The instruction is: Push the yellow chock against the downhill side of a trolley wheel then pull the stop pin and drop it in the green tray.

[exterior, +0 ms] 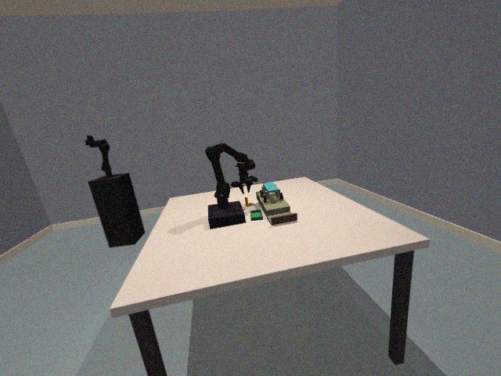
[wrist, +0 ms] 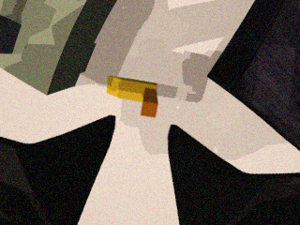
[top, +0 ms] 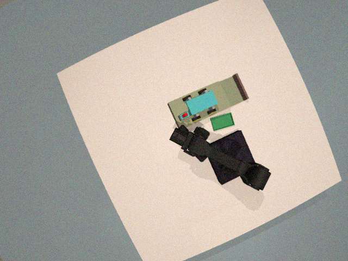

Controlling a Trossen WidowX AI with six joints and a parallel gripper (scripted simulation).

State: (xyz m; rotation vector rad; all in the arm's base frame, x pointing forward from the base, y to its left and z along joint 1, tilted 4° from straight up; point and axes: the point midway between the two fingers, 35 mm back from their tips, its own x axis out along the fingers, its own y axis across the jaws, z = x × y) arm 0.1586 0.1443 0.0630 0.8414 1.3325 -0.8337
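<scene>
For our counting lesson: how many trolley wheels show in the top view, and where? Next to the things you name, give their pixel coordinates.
4: two along the trolley's [top: 202, 103] [exterior: 271, 186] tray-side edge, two along its far edge. None seems hidden there.

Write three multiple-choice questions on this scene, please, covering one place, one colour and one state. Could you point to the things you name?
1. Where is the yellow chock [exterior: 246, 203] [wrist: 127, 88]?
A. In the green tray
B. On top of the trolley
C. On the table [top: 112, 84] [exterior: 282, 251] [wrist: 127, 187], off the ramp [top: 229, 89] [exterior: 279, 207] [wrist: 42, 66]

2. What colour is the top of the trolley [top: 202, 102] [exterior: 271, 187]?
A. Light blue
B. Red
C. White

3. What is the state of the tool [top: 195, 143] [exterior: 245, 192] [wrist: 142, 121]?
A. Shut on the stop pin
B. Open, with nothing held
C. Shut on the orange handle

Answers:
1: C, the wrist view shows the chock beside the ramp.
2: A, the top view shows its light blue upper face.
3: B, the wrist view shows the fingers apart, with the chock beyond their tips.
</scene>
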